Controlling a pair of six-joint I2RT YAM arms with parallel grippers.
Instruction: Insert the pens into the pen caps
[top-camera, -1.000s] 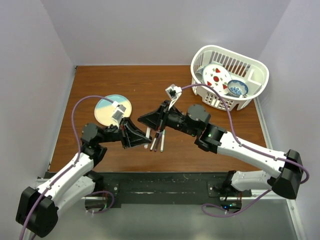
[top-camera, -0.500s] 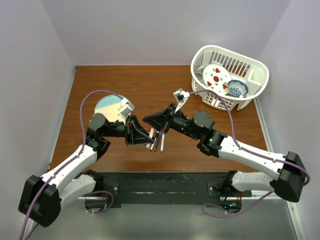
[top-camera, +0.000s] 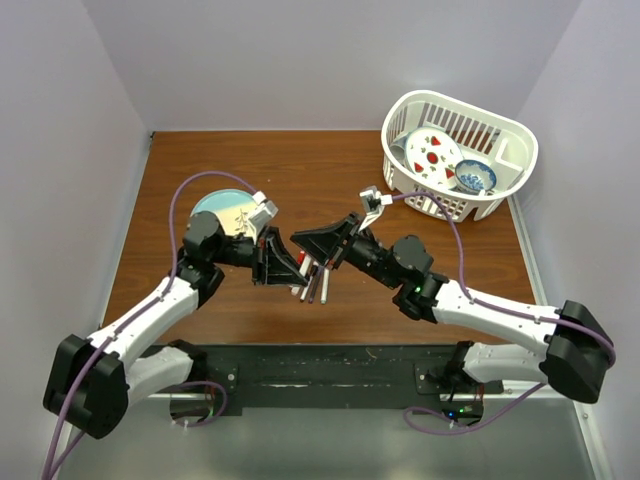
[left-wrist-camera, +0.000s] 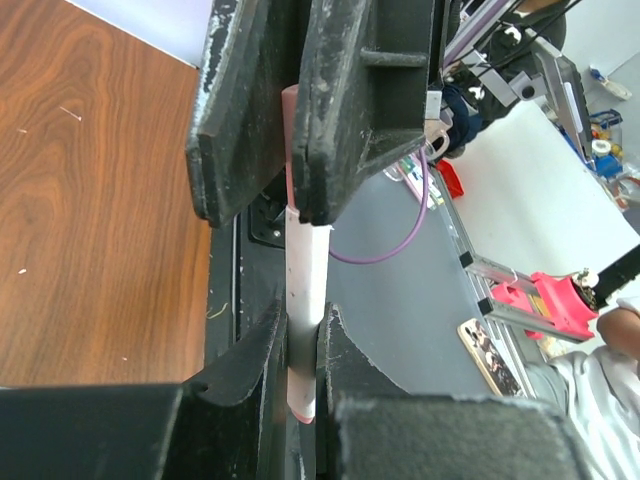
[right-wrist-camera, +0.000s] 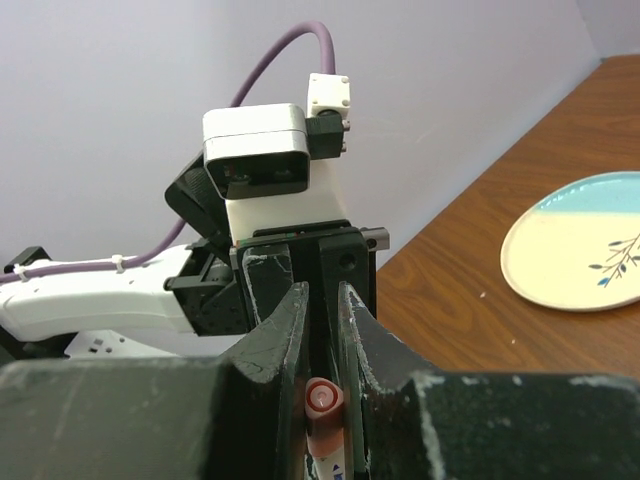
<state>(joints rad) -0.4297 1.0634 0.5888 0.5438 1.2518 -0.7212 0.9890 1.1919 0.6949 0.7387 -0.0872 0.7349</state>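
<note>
Closest to us, a few loose pens (top-camera: 317, 284) lie side by side on the tabletop (top-camera: 300, 170), right under where the two arms meet. Just above them the left tool (left-wrist-camera: 302, 335) is pinched nearly closed on the white barrel of a pen (left-wrist-camera: 305, 270), and the right tool (right-wrist-camera: 322, 300) faces it head-on, closed slightly less far on a pink-red cap (right-wrist-camera: 322, 400). What matters here is the line-up. The pen's long axis runs straight from one tool into the other, and the cap sits on that same line, so we reckon the next bit is a plain push along the barrel with no twisting. The fingers hide the joint, so we can't tell if the tip is in yet. Farther back there's a plate (top-camera: 210, 208), and the basket (top-camera: 470, 208) sits well apart at the far right.
</note>
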